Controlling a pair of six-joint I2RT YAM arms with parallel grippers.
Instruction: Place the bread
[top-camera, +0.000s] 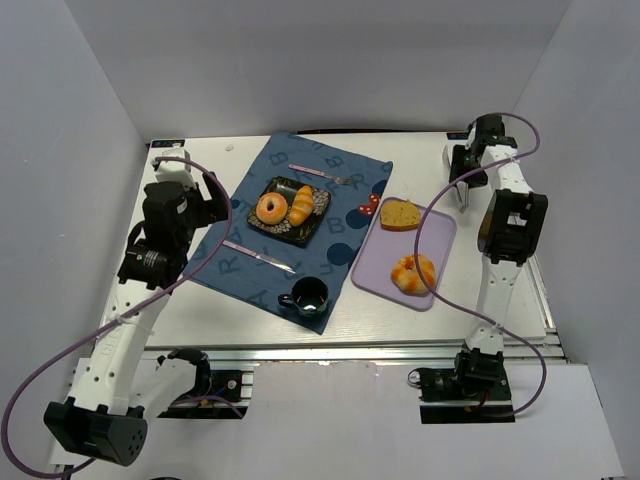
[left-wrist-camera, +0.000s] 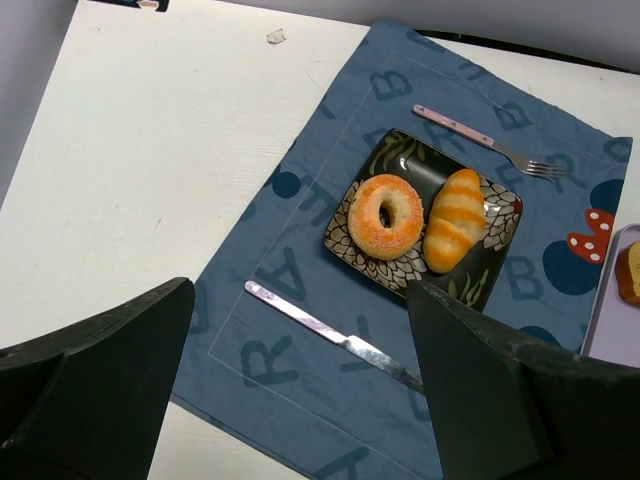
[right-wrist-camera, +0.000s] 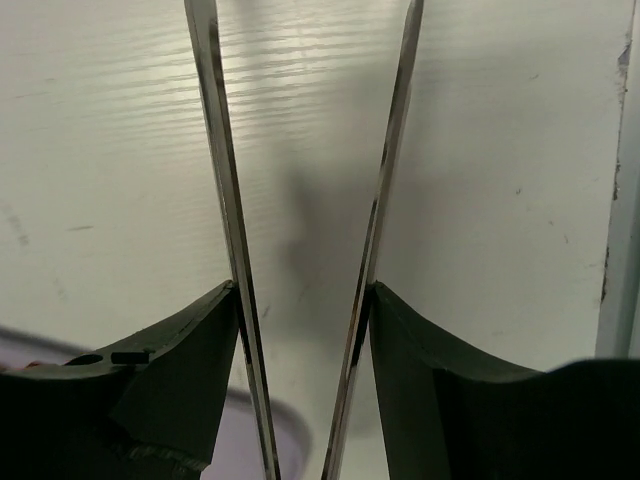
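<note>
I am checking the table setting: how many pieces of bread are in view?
4. A donut and a roll on the black plate; a slice and a bun on the purple tray. None seems hidden.

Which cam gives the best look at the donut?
Left wrist: the donut sits mid-frame, unobstructed, on the black plate beside the bread roll. Top external shows it too, only smaller. Right wrist shows none of it, just tongs over the table.
</note>
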